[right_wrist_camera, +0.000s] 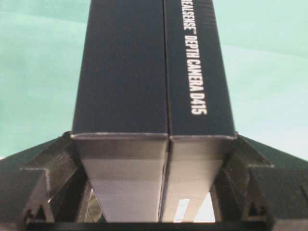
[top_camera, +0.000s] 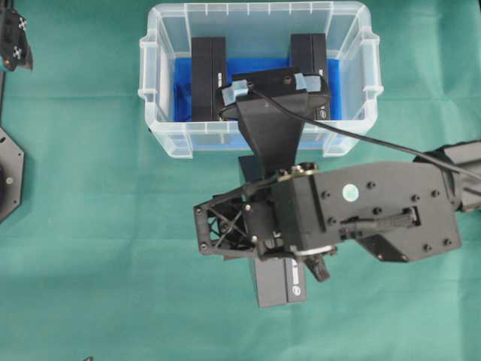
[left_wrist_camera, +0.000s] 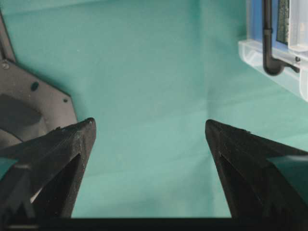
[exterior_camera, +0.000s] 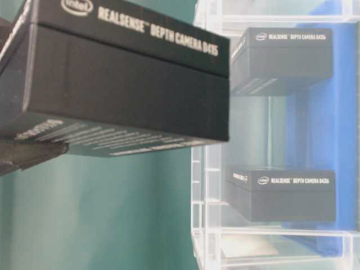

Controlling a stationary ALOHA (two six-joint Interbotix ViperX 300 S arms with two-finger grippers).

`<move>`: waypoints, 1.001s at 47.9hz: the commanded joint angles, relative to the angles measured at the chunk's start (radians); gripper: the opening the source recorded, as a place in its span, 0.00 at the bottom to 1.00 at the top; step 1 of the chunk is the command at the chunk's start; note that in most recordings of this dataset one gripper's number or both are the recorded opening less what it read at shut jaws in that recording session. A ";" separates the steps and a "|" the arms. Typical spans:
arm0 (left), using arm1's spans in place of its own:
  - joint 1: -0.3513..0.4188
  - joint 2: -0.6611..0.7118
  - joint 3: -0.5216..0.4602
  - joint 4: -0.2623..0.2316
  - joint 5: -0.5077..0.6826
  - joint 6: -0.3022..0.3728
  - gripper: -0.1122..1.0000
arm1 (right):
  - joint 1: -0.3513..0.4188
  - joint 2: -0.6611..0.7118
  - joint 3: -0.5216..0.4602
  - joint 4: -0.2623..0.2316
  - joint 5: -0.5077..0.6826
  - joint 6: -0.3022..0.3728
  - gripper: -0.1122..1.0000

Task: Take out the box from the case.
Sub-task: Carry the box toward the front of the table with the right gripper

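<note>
The clear plastic case (top_camera: pixel 150 83) stands at the far middle of the green cloth, and two black boxes (top_camera: pixel 209 75) (top_camera: pixel 308 53) stand inside on its blue bottom. Another black box (top_camera: pixel 279 284), printed "RealSense Depth Camera D415", is outside the case on its near side. My right gripper (right_wrist_camera: pixel 154 137) is shut on this box (right_wrist_camera: pixel 144 72), one finger against each long side. In the table-level view the held box (exterior_camera: pixel 124 73) fills the upper left. My left gripper (left_wrist_camera: pixel 149 125) is open over bare cloth, far left of the case (left_wrist_camera: pixel 269 53).
My right arm (top_camera: pixel 361 210) reaches in from the right, and its wrist camera mount (top_camera: pixel 274 86) hangs over the case's near wall. A black base plate (top_camera: pixel 7 173) sits at the left edge. Green cloth covers the table all round.
</note>
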 commanded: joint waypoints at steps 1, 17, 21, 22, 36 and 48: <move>0.003 -0.003 -0.009 0.002 -0.002 0.000 0.96 | 0.003 -0.025 -0.025 -0.003 0.002 0.000 0.70; 0.005 -0.003 -0.009 0.000 -0.002 -0.002 0.96 | -0.002 -0.018 0.058 0.008 -0.028 -0.003 0.70; 0.005 -0.003 -0.009 0.000 -0.002 -0.002 0.96 | -0.003 -0.018 0.081 0.011 -0.055 -0.005 0.70; 0.005 -0.003 -0.009 0.000 -0.002 -0.002 0.96 | -0.003 -0.018 0.086 0.011 -0.063 -0.005 0.70; 0.005 -0.003 -0.008 0.002 -0.002 -0.002 0.96 | -0.009 -0.018 0.230 0.057 -0.199 -0.003 0.70; 0.005 -0.003 -0.008 0.002 -0.002 -0.002 0.96 | -0.009 -0.018 0.397 0.095 -0.423 0.003 0.70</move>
